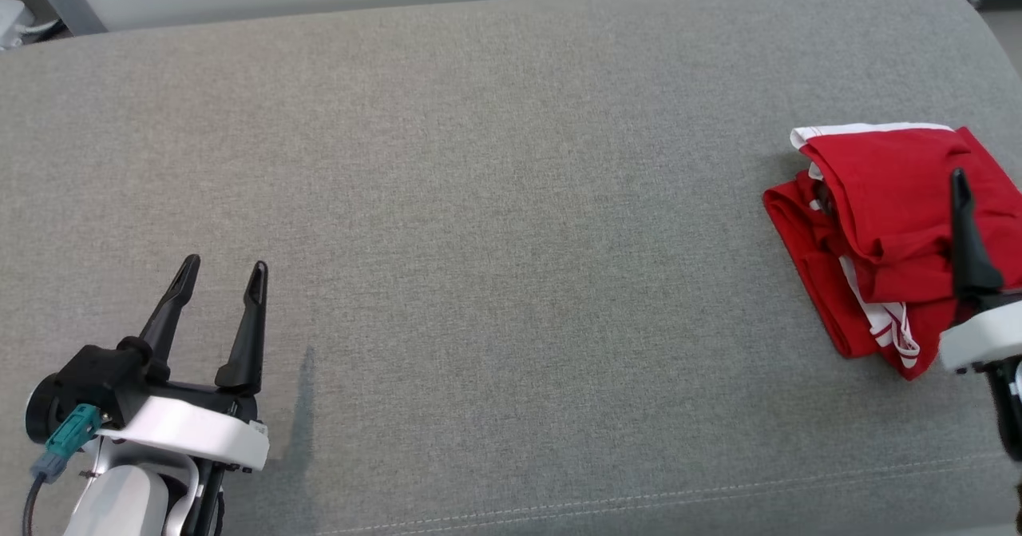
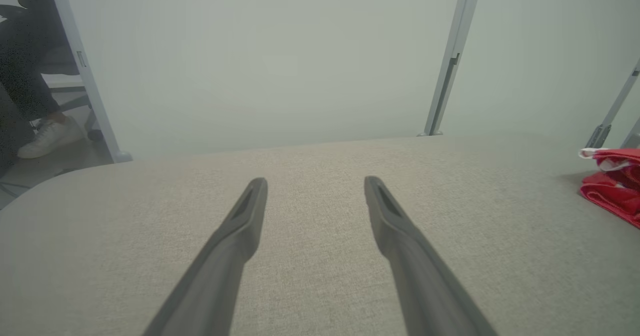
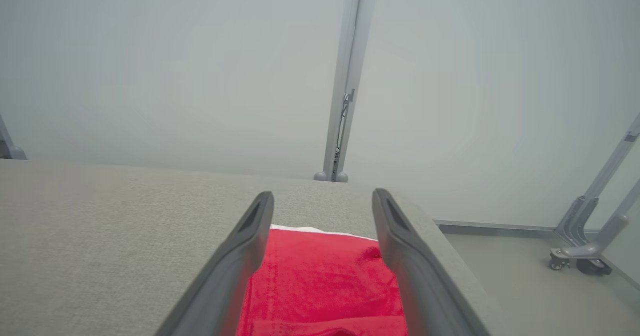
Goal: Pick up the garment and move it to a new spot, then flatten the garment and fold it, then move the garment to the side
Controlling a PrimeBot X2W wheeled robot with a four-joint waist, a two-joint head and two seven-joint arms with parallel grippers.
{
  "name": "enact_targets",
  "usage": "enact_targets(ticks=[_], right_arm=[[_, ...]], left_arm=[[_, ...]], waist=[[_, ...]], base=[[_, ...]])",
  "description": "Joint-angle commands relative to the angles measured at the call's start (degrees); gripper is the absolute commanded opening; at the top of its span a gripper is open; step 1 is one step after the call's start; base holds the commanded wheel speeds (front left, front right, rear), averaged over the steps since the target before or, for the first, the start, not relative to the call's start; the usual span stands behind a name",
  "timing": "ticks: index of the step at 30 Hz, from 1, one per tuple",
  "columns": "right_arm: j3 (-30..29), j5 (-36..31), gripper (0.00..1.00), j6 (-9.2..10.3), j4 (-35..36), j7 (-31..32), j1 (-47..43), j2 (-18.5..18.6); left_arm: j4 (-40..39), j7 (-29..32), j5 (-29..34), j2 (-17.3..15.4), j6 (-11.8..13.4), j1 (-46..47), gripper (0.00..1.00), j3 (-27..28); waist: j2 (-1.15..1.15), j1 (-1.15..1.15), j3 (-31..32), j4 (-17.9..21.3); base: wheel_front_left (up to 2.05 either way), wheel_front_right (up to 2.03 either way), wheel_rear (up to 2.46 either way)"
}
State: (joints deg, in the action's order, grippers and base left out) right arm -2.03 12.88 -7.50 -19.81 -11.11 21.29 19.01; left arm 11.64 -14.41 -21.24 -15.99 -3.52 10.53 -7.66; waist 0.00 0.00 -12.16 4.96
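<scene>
Near left, the left claw (image 1: 224, 265) hovers spread and empty over a grey bench (image 1: 511, 200). At the near right edge, the right claw (image 3: 324, 196) is spread too, its fingers over a folded red garment (image 1: 886, 200) with white trim, lying at the bench's right side.

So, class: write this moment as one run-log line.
garment: folded, right side of grey surface | right hand: open, over garment | left hand: open, empty

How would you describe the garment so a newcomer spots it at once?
Start at the wide grey cushioned surface. Near its right end lies the garment, a loosely folded bundle. It is bright red with white trim against plain grey.
</scene>
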Motion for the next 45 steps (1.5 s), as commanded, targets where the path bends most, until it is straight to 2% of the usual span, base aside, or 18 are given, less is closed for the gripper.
enact_targets(ticks=[1,2,3,9,14,20,28,45], right_arm=[[0.15,-1.07,1.00,0.01,5.24,-0.10,-2.15,-1.13],[-0.38,-1.71,1.00,0.01,7.51,0.09,-3.15,-2.77],[-0.38,-1.71,1.00,0.01,7.51,0.09,-3.15,-2.77],[-0.18,-6.18,1.00,0.01,17.63,1.95,-8.94,-11.45],[0.44,-8.41,1.00,0.01,21.04,2.33,-14.06,-14.61],[-0.11,-9.44,1.00,0.01,21.39,2.89,-19.64,-15.77],[-0.26,-10.12,1.00,0.01,22.33,3.54,-25.55,-16.09],[-1.10,-8.42,1.00,0.01,23.19,3.61,-26.88,-16.13]], left_arm=[[-1.93,-0.54,-0.41,-2.14,0.86,0.21,1.00,2.93],[-2.03,-0.54,-0.59,-2.25,1.09,-0.13,1.00,3.25],[-2.03,-0.54,-0.59,-2.25,1.09,-0.13,1.00,3.25],[-1.91,-0.55,-1.47,-1.94,2.41,-2.42,1.00,4.60],[-1.03,-0.57,-2.15,-1.17,3.14,-4.61,1.00,5.62],[-0.71,-0.58,-1.94,0.00,3.22,-6.65,1.00,5.83],[0.11,-0.58,-0.91,0.91,2.54,-8.28,1.00,4.72],[0.55,-0.59,0.11,0.98,2.14,-8.07,1.00,4.25]], waist=[[0.00,0.00,1.98,-0.80],[0.00,0.00,2.45,-1.32],[0.00,0.00,2.45,-1.32],[0.00,0.00,5.32,-5.13],[0.00,0.00,7.38,-8.12],[0.00,0.00,9.69,-10.40],[0.00,0.00,12.46,-10.88],[0.00,0.00,13.06,-10.28]], base=[[0.00,0.00,0.00],[0.00,0.00,0.00],[0.00,0.00,0.00],[0.00,0.00,0.00],[0.00,0.00,0.00],[0.00,0.00,0.00],[0.00,0.00,0.00],[0.00,0.00,0.00]])
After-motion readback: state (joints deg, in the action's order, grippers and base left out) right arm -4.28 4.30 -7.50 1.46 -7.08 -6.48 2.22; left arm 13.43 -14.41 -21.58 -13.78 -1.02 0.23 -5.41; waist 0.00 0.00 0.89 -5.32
